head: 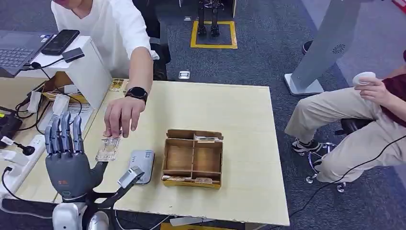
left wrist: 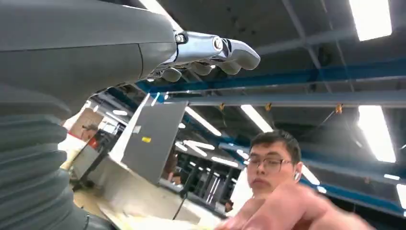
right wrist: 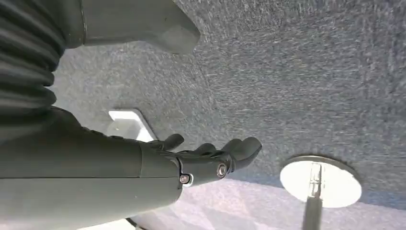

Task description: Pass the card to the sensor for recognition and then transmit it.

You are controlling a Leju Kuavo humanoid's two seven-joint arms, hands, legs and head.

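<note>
The left hand [head: 67, 160] is raised at the lower left of the frame, fingers straight and apart, with nothing held. The card [head: 108, 148] is held above the desk [head: 249, 143] in a person's hand [head: 119, 115], just left of the grey sensor [head: 141, 165]. The card should be taken from that hand, then held flat over the sensor.

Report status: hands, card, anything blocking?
Left hand raised, open, empty. Right hand hanging over floor, empty. Card above table beside left thumb. Person's hand holding the card.

Pale wooden table [head: 239, 110] on blue-grey carpet [head: 268, 43]; ceiling strip lights [left wrist: 373, 19] overhead.
</note>
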